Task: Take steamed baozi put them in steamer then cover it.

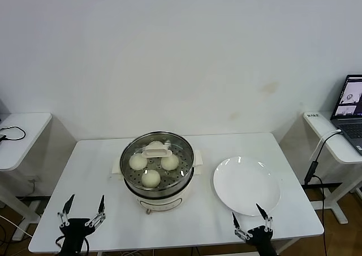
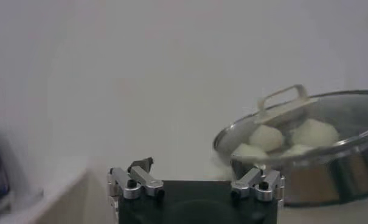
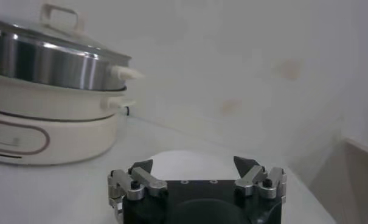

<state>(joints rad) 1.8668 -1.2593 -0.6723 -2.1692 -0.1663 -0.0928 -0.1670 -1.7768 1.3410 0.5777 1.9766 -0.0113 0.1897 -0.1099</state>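
The steamer [image 1: 164, 200] stands in the middle of the white table, and the glass cover [image 1: 181, 148] with its cream handle [image 1: 156, 150] rests on it. Several baozi [image 1: 150, 178] show through the glass on the perforated tray. My left gripper [image 1: 85, 209] hangs open and empty at the table's near left corner, well clear of the pot. Open and empty too, my right gripper [image 1: 252, 217] is at the near right edge by the plate. The left wrist view shows the covered steamer [image 2: 329, 173] with baozi [image 2: 266, 137] beyond my left gripper [image 2: 199, 168]. Beyond my right gripper [image 3: 194, 164] lies the white plate.
An empty white plate [image 1: 246, 185] lies right of the steamer, also seen as the plate [image 3: 190, 159] in the right wrist view. A side desk with a laptop [image 1: 350, 112] stands at far right, another side table [image 1: 20, 134] at far left.
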